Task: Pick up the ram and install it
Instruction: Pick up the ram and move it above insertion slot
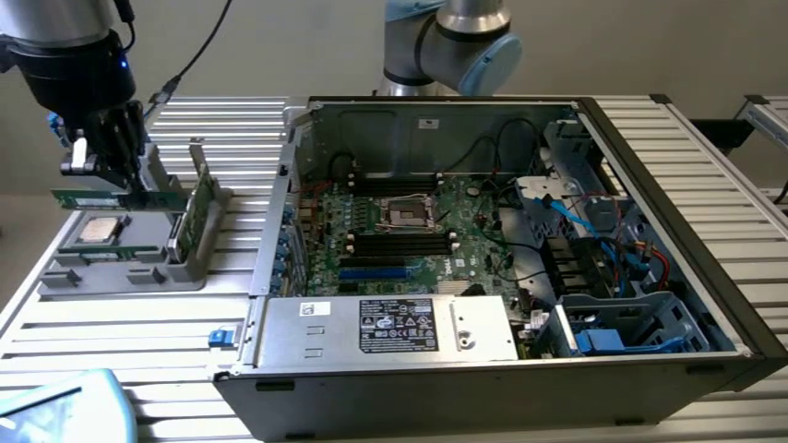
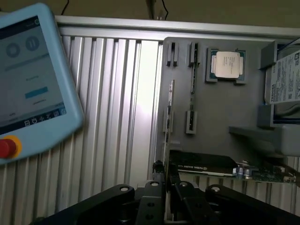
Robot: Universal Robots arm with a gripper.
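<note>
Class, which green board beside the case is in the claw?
The ram, the narrow stick gripped level by the claw; the other green card stands upright in the tray, untouched.

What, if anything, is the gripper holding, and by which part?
The ram, pinched flat between the fingers of the gripper at its upper long edge, near mid-length.

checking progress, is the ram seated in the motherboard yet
No, the ram is gripped in the claw by the gray tray, outside the computer case.
</note>
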